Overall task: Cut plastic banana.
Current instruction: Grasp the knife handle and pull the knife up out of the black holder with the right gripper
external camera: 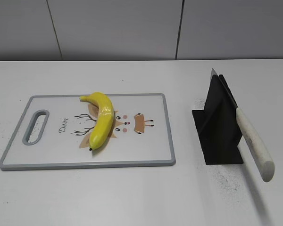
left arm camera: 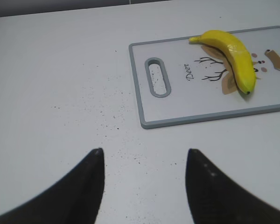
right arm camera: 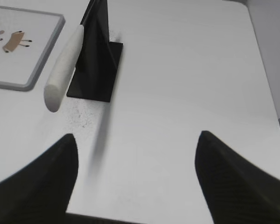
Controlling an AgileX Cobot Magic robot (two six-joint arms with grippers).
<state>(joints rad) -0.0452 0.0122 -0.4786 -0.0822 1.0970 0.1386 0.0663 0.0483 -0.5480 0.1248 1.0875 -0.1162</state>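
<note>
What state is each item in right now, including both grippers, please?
plastic banana: whole, uncut, lying on the board.
cutting board: flat on the table.
knife: parked in its stand, handle sticking out, untouched.
knife stand: upright on the table.
left gripper: open, empty.
right gripper: open, empty.

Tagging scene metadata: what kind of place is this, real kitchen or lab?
Probably a lab bench staged as a kitchen: bare white table against plain grey wall panels, holding only a cutting board with a banana and a knife in a black stand.
</note>
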